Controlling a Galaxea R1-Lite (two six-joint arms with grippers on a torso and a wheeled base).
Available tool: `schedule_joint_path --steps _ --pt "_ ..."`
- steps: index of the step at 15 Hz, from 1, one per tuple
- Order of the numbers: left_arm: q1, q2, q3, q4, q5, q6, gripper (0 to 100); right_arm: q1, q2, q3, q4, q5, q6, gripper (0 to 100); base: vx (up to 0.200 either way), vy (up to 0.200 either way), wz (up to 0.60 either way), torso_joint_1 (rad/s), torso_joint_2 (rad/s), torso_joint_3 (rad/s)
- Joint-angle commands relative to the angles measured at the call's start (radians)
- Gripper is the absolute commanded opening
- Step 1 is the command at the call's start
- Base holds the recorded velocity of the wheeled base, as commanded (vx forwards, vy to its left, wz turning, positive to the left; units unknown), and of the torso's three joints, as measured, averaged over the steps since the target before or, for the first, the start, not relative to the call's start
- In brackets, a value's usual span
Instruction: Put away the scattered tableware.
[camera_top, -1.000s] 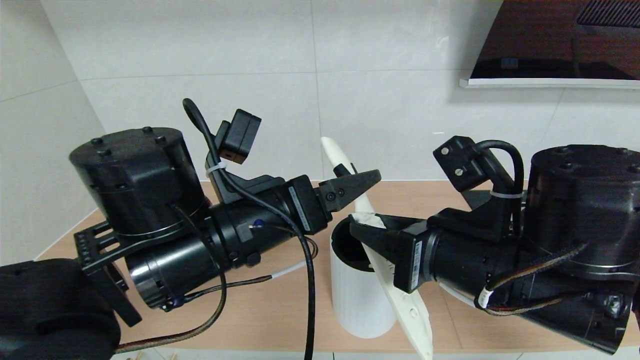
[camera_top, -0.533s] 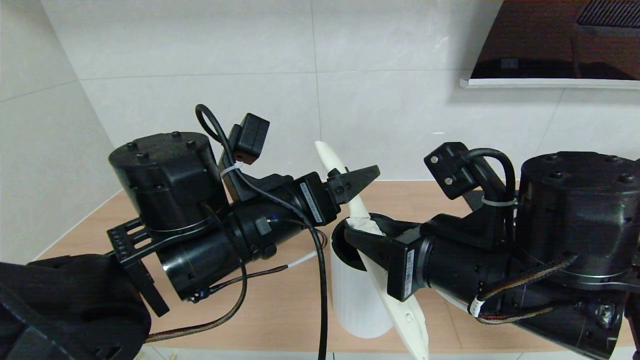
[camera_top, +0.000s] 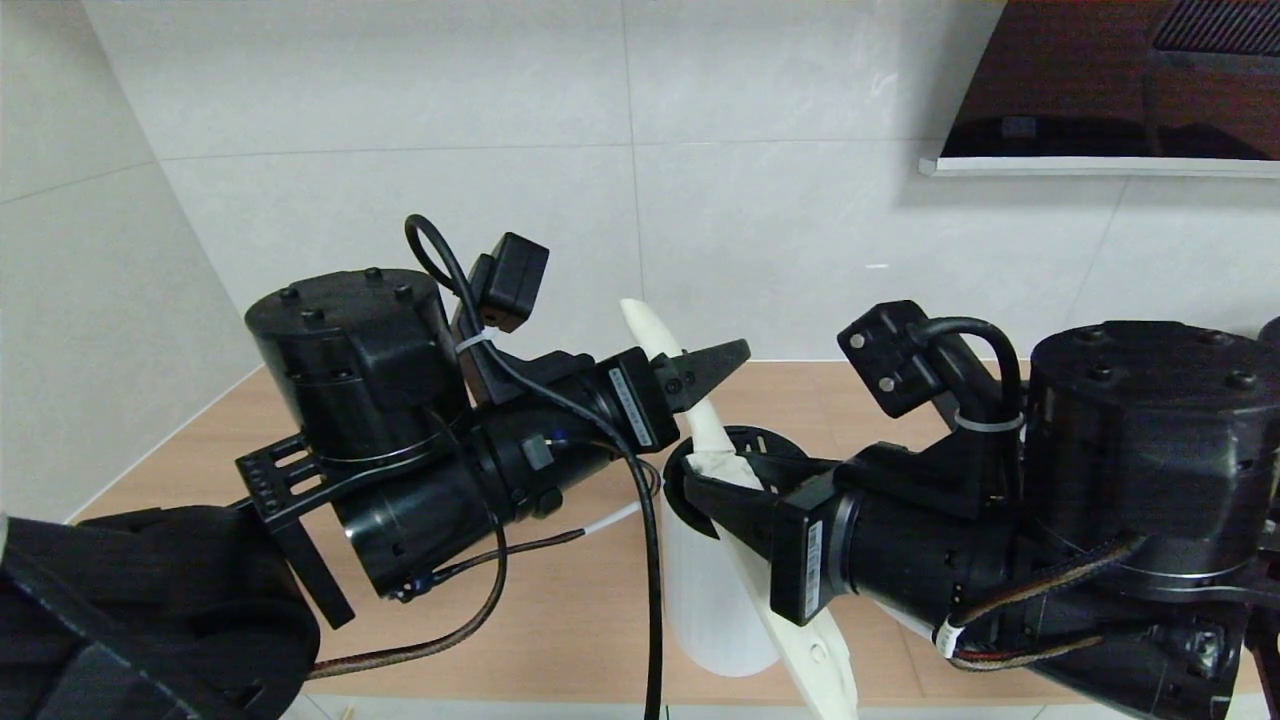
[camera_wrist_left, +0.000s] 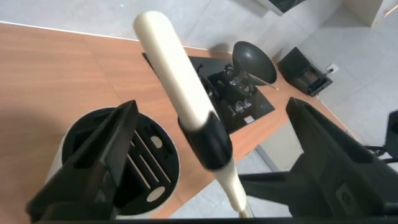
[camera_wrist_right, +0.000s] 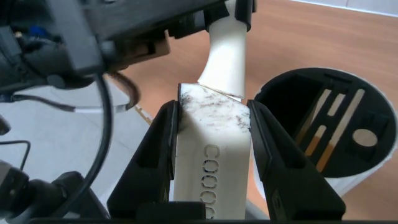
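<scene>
White plastic knife (camera_top: 652, 325) clamped in my right tool (camera_wrist_right: 211, 118), tilted above the white ribbed cylindrical holder (camera_top: 710, 600) on the wooden tabletop (camera_top: 560, 610). Left tool (camera_wrist_left: 209, 109) spread wide astride the handle, probably not touching.

There is one white plastic utensil (camera_top: 706, 428), one white ribbed utensil holder (camera_top: 715, 610), two grippers, namely the left gripper (camera_wrist_left: 208, 118) and the right gripper (camera_wrist_right: 212, 111), one wooden counter (camera_top: 560, 600) and one range hood (camera_top: 1100, 90).
</scene>
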Motion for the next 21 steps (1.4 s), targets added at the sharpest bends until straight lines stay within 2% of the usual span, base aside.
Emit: schedule_joint_path --steps 1,13,14,17,19,21 --pt "-0.002 -0.003 0.003 0.000 -0.002 -0.001 0 0.001 0.003 0.001 -0.002 0.000 0.000 0 0.000 0.000 0.00 0.000 0.00 0.000" --pt "-0.005 -0.062 0.000 0.008 0.001 -0.002 0 -0.011 -0.045 0.001 -0.022 -0.020 0.000 0 0.000 0.000 0.00 0.000 0.00 0.000" --pt "-0.005 -0.082 -0.002 0.013 0.001 -0.001 0 -0.034 -0.057 -0.001 -0.022 -0.018 0.000 100 0.000 0.000 0.00 0.000 0.00 0.000" --pt "-0.002 -0.139 -0.029 0.083 0.012 0.004 0 -0.080 -0.086 -0.001 -0.020 -0.015 -0.001 100 0.000 0.000 0.00 0.000 0.00 0.000" --pt "0.008 -0.179 -0.098 0.189 0.066 0.013 0 -0.120 -0.119 -0.001 -0.017 -0.011 -0.029 100 0.000 0.000 0.00 0.000 0.00 0.000" --pt "0.011 -0.180 -0.167 0.263 0.124 0.067 0 -0.161 -0.142 -0.004 -0.014 -0.009 -0.037 100 0.000 0.000 0.00 0.000 0.00 0.000"
